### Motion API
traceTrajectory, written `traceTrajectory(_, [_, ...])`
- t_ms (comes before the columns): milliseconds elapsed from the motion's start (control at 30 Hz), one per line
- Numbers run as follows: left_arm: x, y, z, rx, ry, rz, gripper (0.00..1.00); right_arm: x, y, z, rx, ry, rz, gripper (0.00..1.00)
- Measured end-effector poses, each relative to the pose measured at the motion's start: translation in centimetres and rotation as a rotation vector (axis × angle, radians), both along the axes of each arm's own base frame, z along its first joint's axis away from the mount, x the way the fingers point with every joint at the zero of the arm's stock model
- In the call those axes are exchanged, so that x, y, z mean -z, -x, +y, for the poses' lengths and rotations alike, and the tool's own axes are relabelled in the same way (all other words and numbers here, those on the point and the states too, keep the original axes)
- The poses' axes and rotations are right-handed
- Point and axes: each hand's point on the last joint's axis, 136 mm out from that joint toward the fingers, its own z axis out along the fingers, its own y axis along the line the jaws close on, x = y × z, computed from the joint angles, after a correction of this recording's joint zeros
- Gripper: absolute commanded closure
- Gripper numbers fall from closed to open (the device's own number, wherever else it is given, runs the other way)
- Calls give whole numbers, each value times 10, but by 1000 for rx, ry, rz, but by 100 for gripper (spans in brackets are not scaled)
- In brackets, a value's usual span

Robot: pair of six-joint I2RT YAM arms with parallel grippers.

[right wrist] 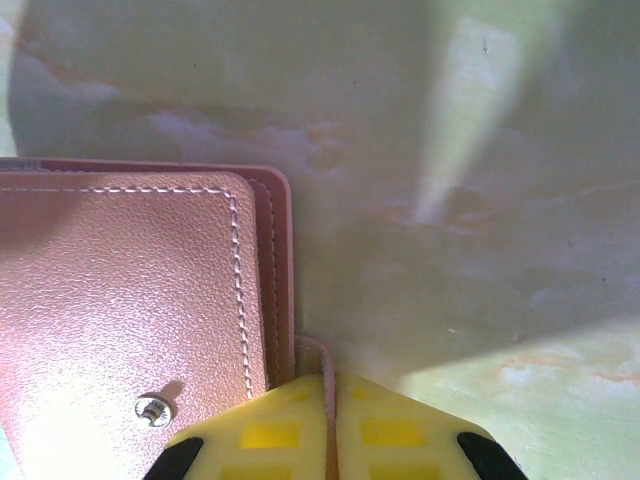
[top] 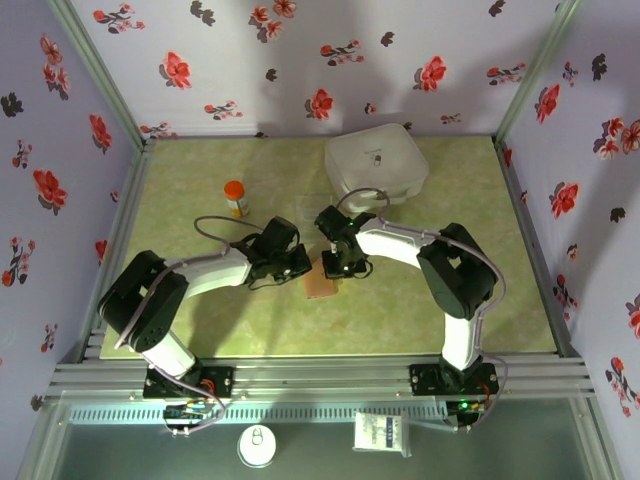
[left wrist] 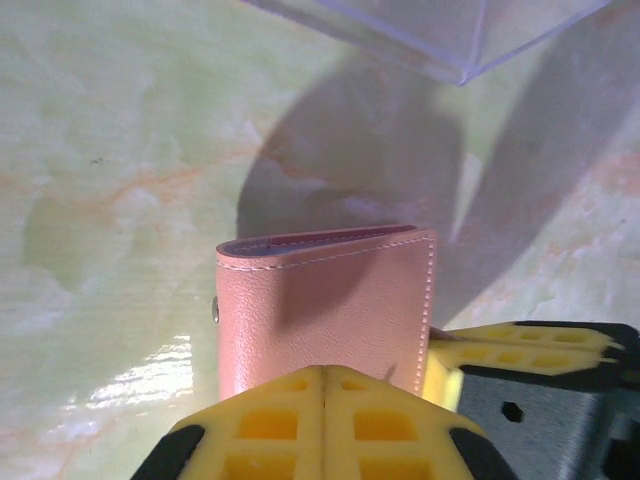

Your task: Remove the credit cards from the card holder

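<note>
Card holder [top: 322, 287] is lying folded on the green marbled table [top: 200, 320], tan leather side facing up, with a metal snap stud [right wrist: 150, 408] showing near one edge. Left gripper [left wrist: 322, 385] is sitting at the holder's left side. Its yellow fingers [left wrist: 270, 420] are pressing together with no gap. Whether any leather is caught between them cannot be told, since the holder's near edge is running out of sight beneath them. Right gripper [right wrist: 328, 390] is sitting at the holder's far right corner, and its jaws are clamping a thin strip of the holder's leather edge between the pads [right wrist: 400, 440]. Both grippers are standing just beside each other over the holder. Just beyond the holder, a clear plastic tray [left wrist: 450, 40] is resting on the table. Farther out, to the holder's left, a small orange bottle [top: 235, 197] is standing upright. Farthest from the holder, to its right rear, a white rounded case [top: 376, 162] is sitting near the back wall.
</note>
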Motion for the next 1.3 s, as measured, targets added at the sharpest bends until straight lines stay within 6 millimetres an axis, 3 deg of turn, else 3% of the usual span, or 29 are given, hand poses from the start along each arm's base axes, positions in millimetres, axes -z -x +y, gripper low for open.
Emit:
traceTrajectory(233, [-20,-3,19,-37,21,-38,100,-7,-3,3,34,-26,-11,94])
traceTrajectory(633, [-18,-2,64,-97,15,-44,100,-36,-9,11,97,-87,-74,95])
traceTrajectory(767, [-13,2,68,-86,27,-20,100,-45,-9,14,111,-98,-100,95])
traceTrajectory(967, [-22,2,67,-61,53,-39,100,-54,-1,29,86,-94,-128,94])
traceTrajectory(1300, [-31,2,74,-74,87,-68,100,-93,5,61,-6,-134,-179,94])
